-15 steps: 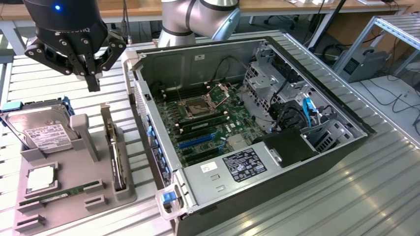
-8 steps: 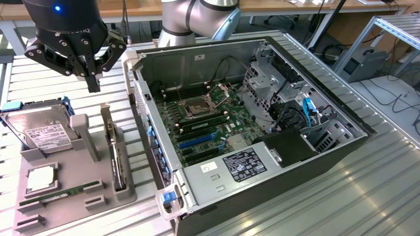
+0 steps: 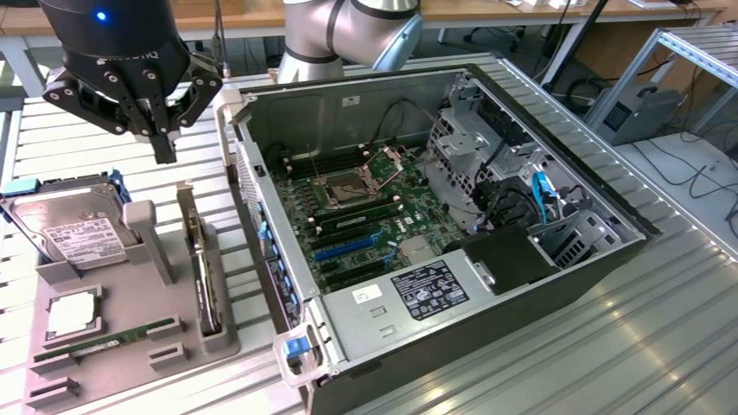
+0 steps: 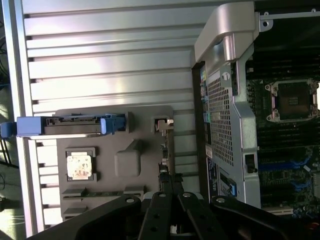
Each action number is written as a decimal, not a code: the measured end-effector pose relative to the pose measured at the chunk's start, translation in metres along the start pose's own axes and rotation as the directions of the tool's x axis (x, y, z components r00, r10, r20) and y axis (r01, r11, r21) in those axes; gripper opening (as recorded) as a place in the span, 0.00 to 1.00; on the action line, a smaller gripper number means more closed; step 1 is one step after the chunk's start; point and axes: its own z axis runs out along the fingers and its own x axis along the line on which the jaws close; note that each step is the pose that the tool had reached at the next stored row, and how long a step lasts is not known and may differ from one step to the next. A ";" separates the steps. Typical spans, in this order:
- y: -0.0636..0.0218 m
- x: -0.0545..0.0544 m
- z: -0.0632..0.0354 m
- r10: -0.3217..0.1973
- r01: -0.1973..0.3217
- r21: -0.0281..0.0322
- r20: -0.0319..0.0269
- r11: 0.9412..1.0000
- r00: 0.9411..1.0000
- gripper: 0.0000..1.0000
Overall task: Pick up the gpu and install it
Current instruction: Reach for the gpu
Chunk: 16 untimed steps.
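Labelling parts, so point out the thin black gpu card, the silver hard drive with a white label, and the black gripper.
gpu (image 3: 206,290), exterior view, black upper edge.
hard drive (image 3: 79,238), exterior view, white label.
gripper (image 3: 165,156), exterior view, between shut fingertips.

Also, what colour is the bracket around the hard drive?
Blue; the bracket shows best in the wrist view.

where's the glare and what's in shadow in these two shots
Exterior view: light streaks glare across the table, while the case interior is partly in shadow. Wrist view: strong glare whitens the table slats, the motherboard sits dim, and the gripper is a dark shape.
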 end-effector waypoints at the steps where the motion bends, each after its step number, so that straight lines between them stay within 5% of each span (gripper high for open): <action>1: -0.0002 0.000 0.0000 0.000 0.000 0.000 0.000 1.000 1.000 0.11; 16: -0.0038 0.000 -0.0001 0.000 0.000 0.000 0.000 1.000 1.000 0.11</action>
